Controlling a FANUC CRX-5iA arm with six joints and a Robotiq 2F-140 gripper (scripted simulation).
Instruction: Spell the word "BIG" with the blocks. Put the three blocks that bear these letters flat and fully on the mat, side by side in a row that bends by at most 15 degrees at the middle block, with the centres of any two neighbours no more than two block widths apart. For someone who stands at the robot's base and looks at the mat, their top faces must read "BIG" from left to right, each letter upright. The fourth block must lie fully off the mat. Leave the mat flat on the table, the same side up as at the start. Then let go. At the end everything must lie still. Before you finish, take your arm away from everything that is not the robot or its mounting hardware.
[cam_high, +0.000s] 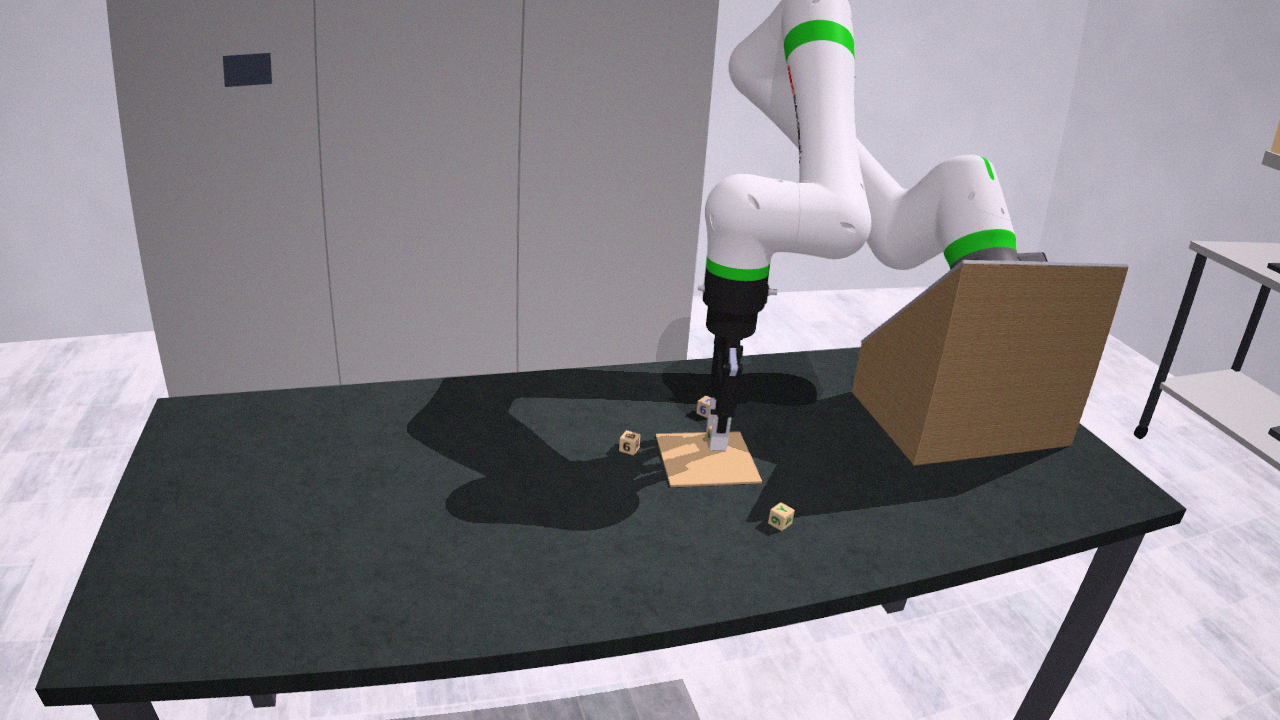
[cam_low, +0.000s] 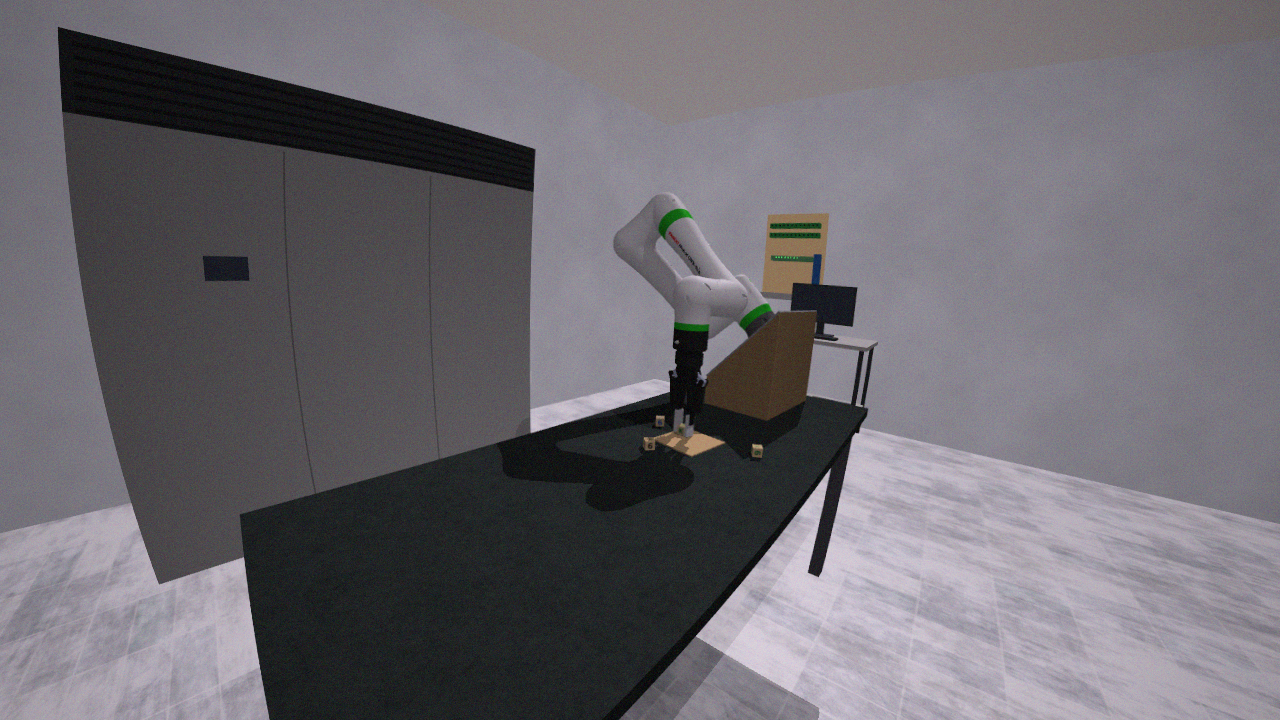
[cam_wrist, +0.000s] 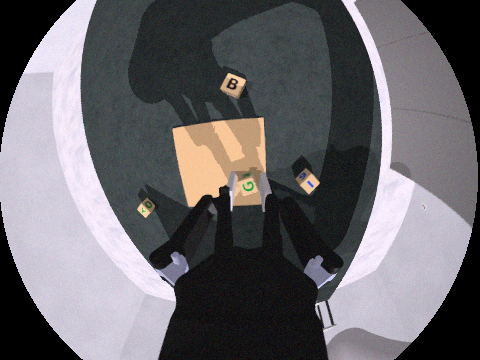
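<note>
Step in hand: G block, looks like gripping it to fix its pose. Pincer (cam_high: 718, 438) (cam_low: 683, 429) (cam_wrist: 247, 180) is down around it, fingers partly apart, one each side, gaps visible in wrist view. Nothing clamped.

G block (cam_high: 709, 432) (cam_low: 682, 428) (cam_wrist: 248, 186) is over the mat (cam_high: 716, 471) (cam_low: 694, 448) (cam_wrist: 197, 172), near its base-side edge, right half as seen from the base. Looks seated, but can't confirm full contact. Right end suits G; the letter reads sideways, so I'd expect about a quarter turn.

B block (cam_high: 629, 442) (cam_low: 648, 444) (cam_wrist: 233, 84) is off the mat, beyond the far edge. I block (cam_high: 705, 407) (cam_low: 659, 420) (cam_wrist: 308, 181) is off to the right. Both still to place. Spare block (cam_high: 781, 516) (cam_low: 757, 451) (cam_wrist: 145, 207) is off to the left on the tabletop (cam_high: 358, 573) (cam_low: 465, 573) (cam_wrist: 295, 65); leave it.

Next: finish closing squarely, lift slightly, rotate G upright, set flat, leaving room for I then B on its left. Watch for fingertips dragging the mat.
</note>
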